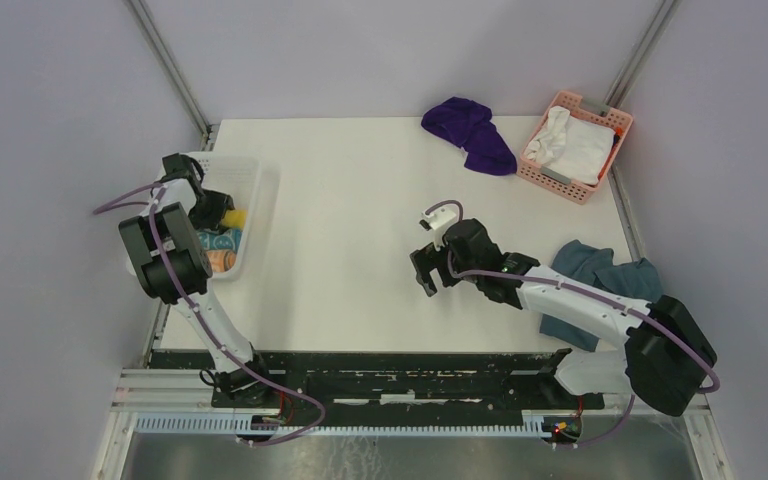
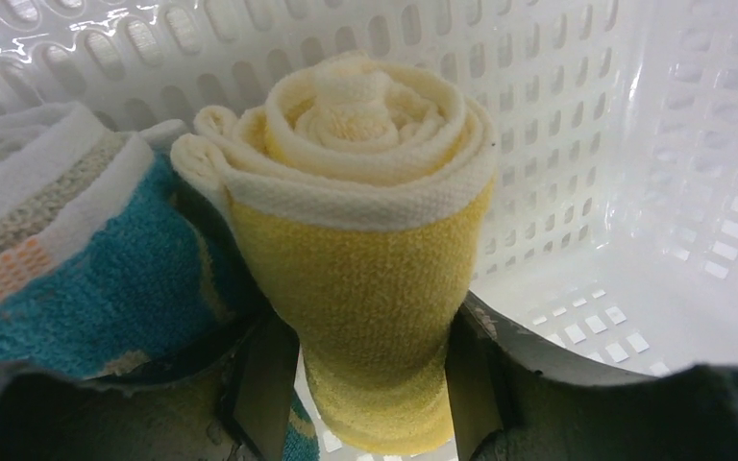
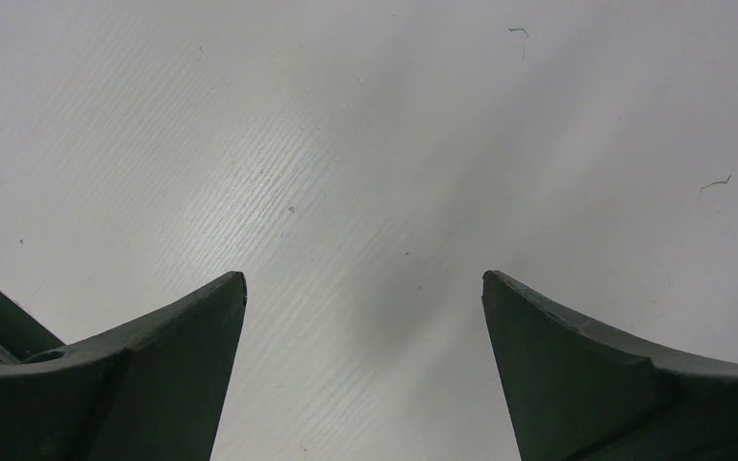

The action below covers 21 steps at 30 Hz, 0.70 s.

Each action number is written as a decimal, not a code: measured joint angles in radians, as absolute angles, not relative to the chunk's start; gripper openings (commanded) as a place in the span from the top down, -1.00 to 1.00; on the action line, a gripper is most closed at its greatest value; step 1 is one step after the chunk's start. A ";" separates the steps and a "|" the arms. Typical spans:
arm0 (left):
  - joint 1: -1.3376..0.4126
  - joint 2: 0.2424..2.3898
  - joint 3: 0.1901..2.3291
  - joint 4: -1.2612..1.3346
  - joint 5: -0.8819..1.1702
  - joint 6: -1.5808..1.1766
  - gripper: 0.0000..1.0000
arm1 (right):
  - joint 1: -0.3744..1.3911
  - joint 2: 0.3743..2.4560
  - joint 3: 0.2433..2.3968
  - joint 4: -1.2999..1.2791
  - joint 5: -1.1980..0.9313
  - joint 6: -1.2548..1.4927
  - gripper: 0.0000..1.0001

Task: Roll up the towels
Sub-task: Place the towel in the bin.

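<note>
Several towels on my screens. 1 of them, a pale yellow terry towel, is rolled into a tight cylinder. Its spiral end faces the left wrist camera. It sits inside the white slotted plastic basket at the left edge of the white table.

Left gripper reaches into that basket. Its fingers sit 1 on each side of the roll, right against the cloth. I cannot tell whether they squeeze it or merely touch it.

A teal terry towel with pale print lies touching the roll on its left in the wrist view. From overhead, a peach-orange towel shows just nearer than the teal, in the same basket.

The deep purple towel lies unrolled and crumpled at the far side of the table, right of centre.

Right gripper hovers over bare tabletop near the middle, jaws spread wide, nothing between them.

Far right: a pink slotted basket holding a white cloth. Near right: a dull blue-grey cloth, partly under the right arm.
</note>
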<state>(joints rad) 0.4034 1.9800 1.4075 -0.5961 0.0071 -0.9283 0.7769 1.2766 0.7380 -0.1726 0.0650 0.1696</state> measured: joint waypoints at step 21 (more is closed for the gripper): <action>0.404 1.858 1.417 -0.658 -0.001 -0.930 -0.40 | 0.778 1.260 0.738 -0.175 0.065 0.168 -1.00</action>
